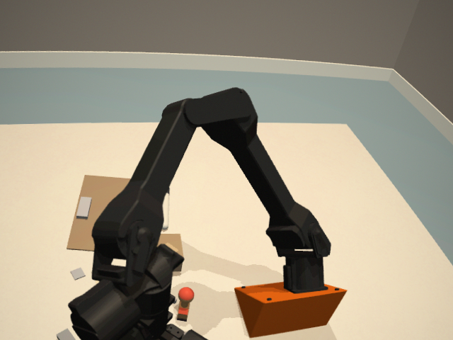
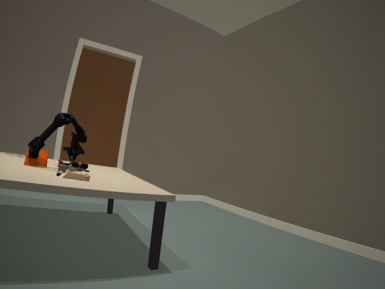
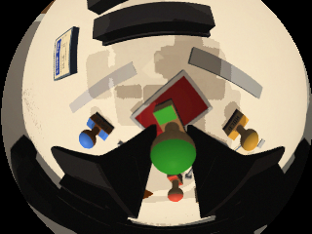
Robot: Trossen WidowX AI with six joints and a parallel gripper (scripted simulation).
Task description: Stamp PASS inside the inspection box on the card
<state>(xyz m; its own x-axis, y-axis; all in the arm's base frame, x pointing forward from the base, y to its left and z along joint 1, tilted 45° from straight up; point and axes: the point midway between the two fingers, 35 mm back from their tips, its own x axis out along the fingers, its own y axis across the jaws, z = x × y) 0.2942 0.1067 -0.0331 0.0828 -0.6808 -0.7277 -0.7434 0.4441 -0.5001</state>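
Note:
My gripper [image 3: 172,129] [image 2: 71,159] is shut on the neck of the green-knobbed stamp [image 3: 173,156]. In the wrist view, the stamp's base, with a bright green top, overlaps the near part of the red ink pad [image 3: 195,102]. The pad has a grey rim and lies turned at an angle. Whether the stamp's underside touches the pad cannot be told, and the stamp's printing face is hidden. The arm hides the fingers in the top view. I cannot make out the inspection box or a card for certain.
A blue stamp [image 3: 88,138] stands left of the pad, a yellow stamp [image 3: 250,138] right, and a red stamp [image 3: 175,195] [image 1: 186,294] nearer the fingers. A labelled blue-and-cream item [image 3: 65,54], dark bars [image 3: 153,21] and a brown board [image 1: 105,190] also lie around.

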